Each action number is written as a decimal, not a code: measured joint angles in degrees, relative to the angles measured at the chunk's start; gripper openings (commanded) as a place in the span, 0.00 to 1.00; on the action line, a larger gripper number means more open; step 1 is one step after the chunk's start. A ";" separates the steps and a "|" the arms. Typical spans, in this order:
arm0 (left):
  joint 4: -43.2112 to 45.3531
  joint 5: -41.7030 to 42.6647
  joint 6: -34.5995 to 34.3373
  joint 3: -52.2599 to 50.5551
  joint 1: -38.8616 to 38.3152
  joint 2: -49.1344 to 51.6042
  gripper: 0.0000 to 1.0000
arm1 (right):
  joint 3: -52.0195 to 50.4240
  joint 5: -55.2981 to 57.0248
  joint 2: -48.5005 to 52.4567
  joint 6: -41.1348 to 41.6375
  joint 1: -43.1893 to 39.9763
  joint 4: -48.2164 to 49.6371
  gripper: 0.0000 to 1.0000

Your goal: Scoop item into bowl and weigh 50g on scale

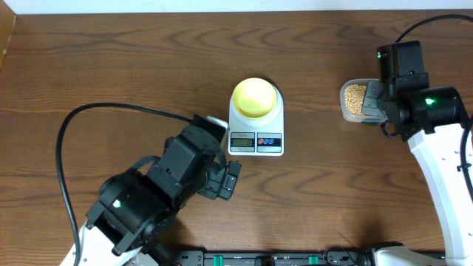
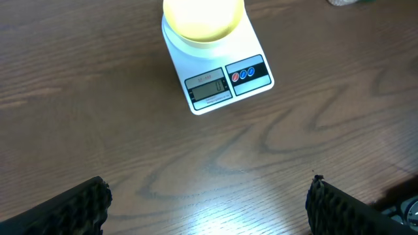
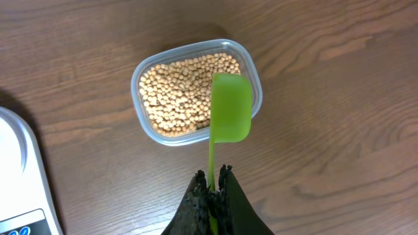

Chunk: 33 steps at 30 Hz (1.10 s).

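The pale yellow bowl (image 1: 256,97) stands empty on the white scale (image 1: 256,137) at the table's middle; both show in the left wrist view, bowl (image 2: 203,17) and scale (image 2: 219,81). Tan beans (image 3: 183,93) fill a clear plastic tub (image 3: 138,73), seen overhead at the right (image 1: 356,100). My right gripper (image 3: 213,177) is shut on the handle of a green scoop (image 3: 230,114), whose cup hangs over the tub's right rim. My left gripper (image 2: 209,202) is open and empty, high over the table in front of the scale.
A black cable (image 1: 96,111) loops over the table left of the scale. The right arm's cable (image 1: 425,26) runs off the back right. The table's front edge lies just below the left arm.
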 measured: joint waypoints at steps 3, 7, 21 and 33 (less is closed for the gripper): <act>-0.11 -0.02 0.02 0.09 0.00 0.61 0.98 | 0.00 0.15 0.00 -0.02 -0.52 0.07 0.01; -0.07 0.00 0.02 0.11 0.00 0.90 0.98 | -1.07 0.20 -0.02 -0.02 -1.36 0.81 0.01; 1.88 1.38 0.04 0.15 0.00 0.90 0.98 | -4.74 0.17 5.09 -0.17 -3.19 5.14 0.01; 1.27 1.81 0.22 3.76 0.00 0.98 0.98 | -4.85 0.17 12.59 -1.90 -5.11 8.81 0.01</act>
